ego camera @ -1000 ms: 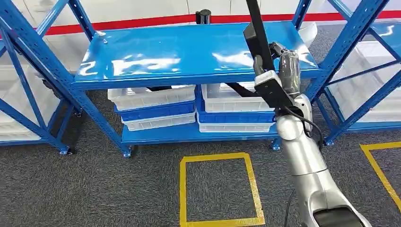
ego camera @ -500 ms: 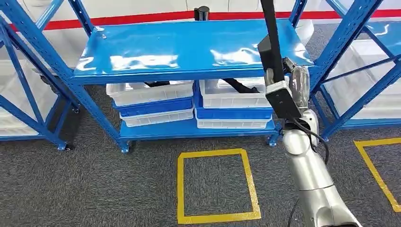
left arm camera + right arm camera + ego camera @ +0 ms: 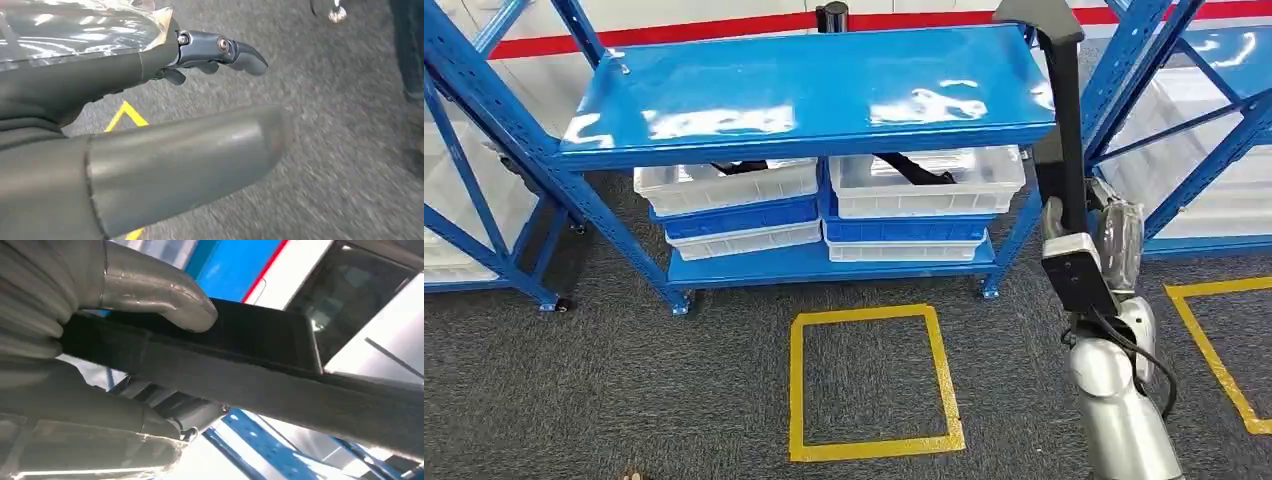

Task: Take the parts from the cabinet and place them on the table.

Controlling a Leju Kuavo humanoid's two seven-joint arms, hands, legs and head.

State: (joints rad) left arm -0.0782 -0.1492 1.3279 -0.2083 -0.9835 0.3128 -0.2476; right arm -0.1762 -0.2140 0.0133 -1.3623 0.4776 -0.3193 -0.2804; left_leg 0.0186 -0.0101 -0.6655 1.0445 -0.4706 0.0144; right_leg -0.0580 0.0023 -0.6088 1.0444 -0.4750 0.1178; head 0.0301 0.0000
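Right hand: right hand (image 3: 1092, 215) wraps a long black part (image 3: 1064, 110); in the right wrist view the thumb (image 3: 155, 287) lies over the bar's upper face and the fingers (image 3: 165, 412) curl under it, so the grip is closed on the part.
Left hand: left hand (image 3: 150, 125) hangs over grey carpet, thumb and fingers apart, nothing between them.
Part in hand: held near upright, its bent top end level with the back edge of the shelf top (image 3: 804, 90), just beside the right blue upright (image 3: 1124, 70) of the cabinet.
Other parts: more black pieces lie in the left white bin (image 3: 724, 185) and the right white bin (image 3: 929, 180) on the lower level of the cabinet.
Table: cannot tell where it stands.
Stage: judged as carry-away; part is out of the cabinet, not yet set down.
Risk, snag: the tall top end could catch the upright or a diagonal brace if the arm swings right.
Risk, slip: grip sits low on a long bar; a tilt could lever it out of the hand.
Risk, person: a trouser leg (image 3: 407, 45) shows near the left hand; a turn that way could brush it.
Open room: carpet in front of the cabinet around the yellow floor square (image 3: 874, 380) looks the freest way out.
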